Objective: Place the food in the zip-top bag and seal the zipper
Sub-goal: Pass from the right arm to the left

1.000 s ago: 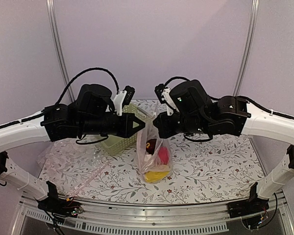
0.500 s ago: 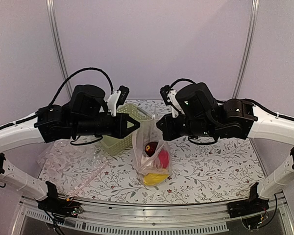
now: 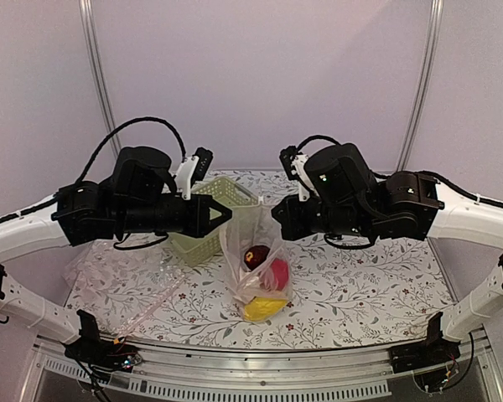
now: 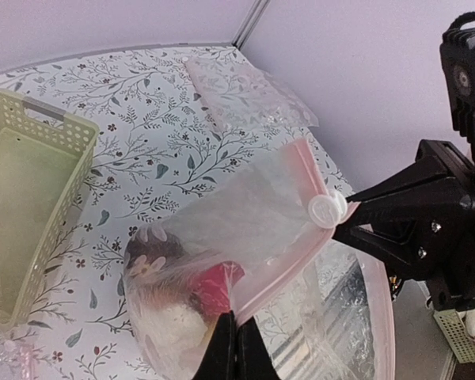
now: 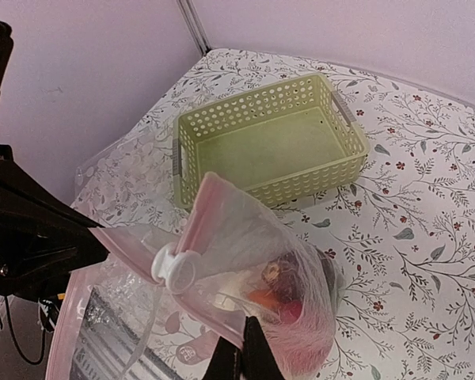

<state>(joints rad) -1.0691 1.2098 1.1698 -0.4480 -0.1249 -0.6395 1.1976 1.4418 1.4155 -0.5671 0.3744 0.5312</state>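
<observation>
The zip-top bag (image 3: 253,261) hangs above the flowered table between both grippers, holding the food: a dark maroon piece (image 3: 255,255), a red one (image 3: 277,270) and a yellow one (image 3: 265,307) show through the plastic. My left gripper (image 3: 228,215) is shut on the pink zipper strip (image 4: 277,273), its tip (image 4: 236,323) pinching the strip's lower edge. My right gripper (image 3: 275,219) is shut on the opposite side of the mouth (image 5: 248,326). The white slider (image 4: 326,210) sits on the strip between them, and the slider (image 5: 173,269) also shows in the right wrist view.
An empty light green lattice basket (image 3: 208,224) stands behind the bag, left of centre. Spare clear plastic bags (image 3: 117,280) lie crumpled on the table's left side. The metal front rail (image 3: 260,364) runs along the near edge.
The two grippers have drawn apart, the left going left and the right going right. The bag's mouth is stretched wider between them and the bag hangs at about the same height.
</observation>
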